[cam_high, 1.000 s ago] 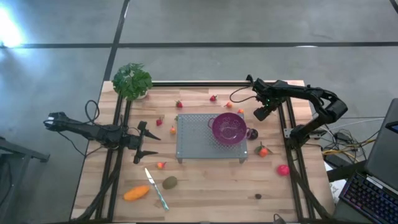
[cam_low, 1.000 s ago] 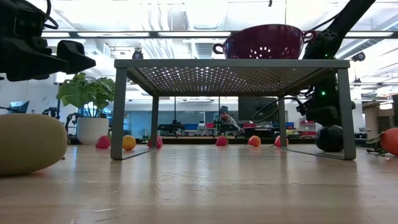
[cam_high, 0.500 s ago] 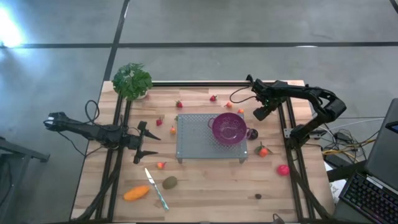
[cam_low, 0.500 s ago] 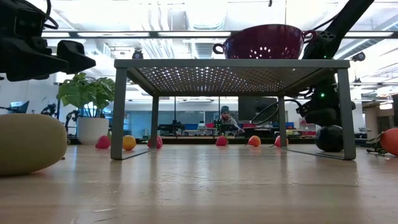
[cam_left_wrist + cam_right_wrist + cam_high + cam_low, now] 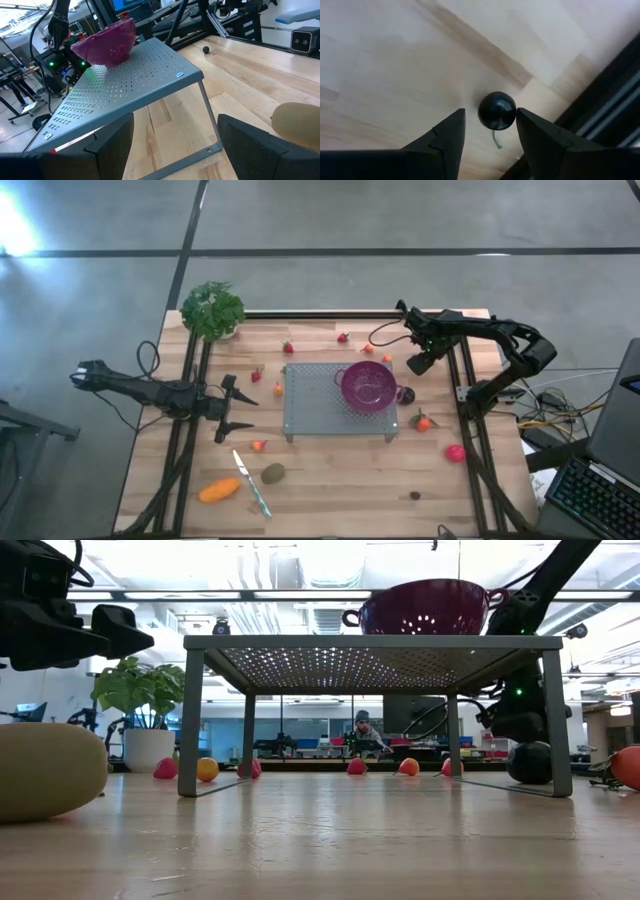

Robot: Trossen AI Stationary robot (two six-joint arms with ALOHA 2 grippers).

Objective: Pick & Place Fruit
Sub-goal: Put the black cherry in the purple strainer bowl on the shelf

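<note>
My right end effector (image 5: 489, 131) stands released, fingers either side of the small glossy black round fruit (image 5: 497, 110) on the pale wooden bench (image 5: 380, 65). No readable writing anywhere.

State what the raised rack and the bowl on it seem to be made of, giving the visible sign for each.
Rack: likely painted metal, matte grey; thin flat sheet punched with even rows of holes, slim legs. Bowl: probably plastic colander; uniform glossy magenta, perforated wall.
</note>
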